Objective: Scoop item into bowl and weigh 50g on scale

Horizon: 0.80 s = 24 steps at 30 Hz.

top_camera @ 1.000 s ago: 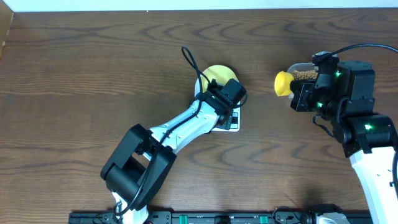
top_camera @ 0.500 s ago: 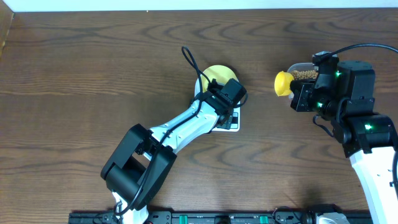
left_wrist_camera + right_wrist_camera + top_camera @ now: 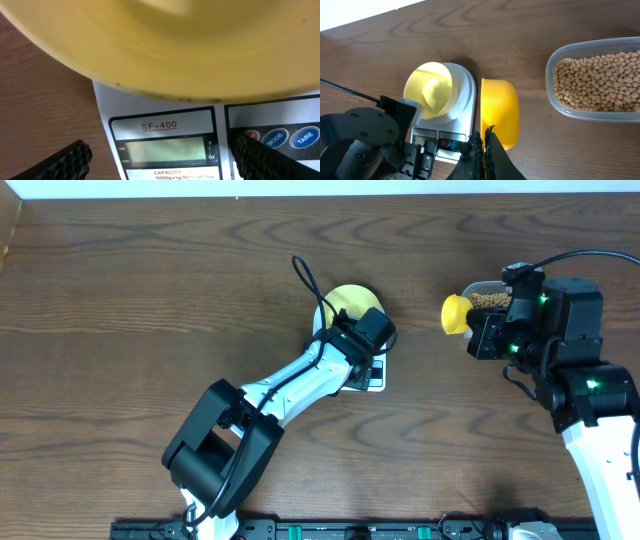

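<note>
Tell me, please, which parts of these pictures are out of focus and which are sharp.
Left wrist view: the bowl is very near and blurred, while the lettering on the scale below it is sharp. Right wrist view: the beans in the tub are crisp; the bowl's inside looks washed out. Overhead view: evenly sharp, no strong glare.

Dark brown wood-grain table (image 3: 150, 280) fills the view; a pale strip (image 3: 300, 188) borders its far edge.

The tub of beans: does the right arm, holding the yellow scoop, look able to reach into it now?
Probably yes. The tub has no lid and lies beside the yellow scoop in the right gripper, with nothing between them.
</note>
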Available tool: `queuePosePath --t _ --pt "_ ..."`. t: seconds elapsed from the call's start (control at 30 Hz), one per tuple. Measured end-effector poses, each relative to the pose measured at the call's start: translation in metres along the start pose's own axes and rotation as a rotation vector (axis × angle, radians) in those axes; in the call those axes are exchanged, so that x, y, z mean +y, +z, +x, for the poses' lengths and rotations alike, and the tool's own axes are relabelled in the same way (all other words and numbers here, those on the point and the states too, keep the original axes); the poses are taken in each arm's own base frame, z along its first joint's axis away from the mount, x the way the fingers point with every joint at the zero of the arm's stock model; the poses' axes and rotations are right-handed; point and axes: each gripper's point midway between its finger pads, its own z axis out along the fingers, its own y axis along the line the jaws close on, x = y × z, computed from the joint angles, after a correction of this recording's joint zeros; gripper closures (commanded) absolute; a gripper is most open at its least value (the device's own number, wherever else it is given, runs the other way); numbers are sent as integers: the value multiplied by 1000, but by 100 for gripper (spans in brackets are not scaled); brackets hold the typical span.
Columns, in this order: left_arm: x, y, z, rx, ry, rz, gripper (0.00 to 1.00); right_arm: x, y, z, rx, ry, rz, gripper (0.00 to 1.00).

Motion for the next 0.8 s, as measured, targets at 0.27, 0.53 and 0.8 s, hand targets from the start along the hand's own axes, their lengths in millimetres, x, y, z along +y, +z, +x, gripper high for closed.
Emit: queuePosePath --t 0.27,0.53,0.8 --pt "0 0 0 -1 0 0 7 0 0 -1 -5 -2 -1 99" --pt "0 0 0 -1 -1 2 6 1 0 -4 -16 -5 -4 99" --pt "-1 0 0 0 -1 6 6 1 0 -5 -21 -6 -5 99"
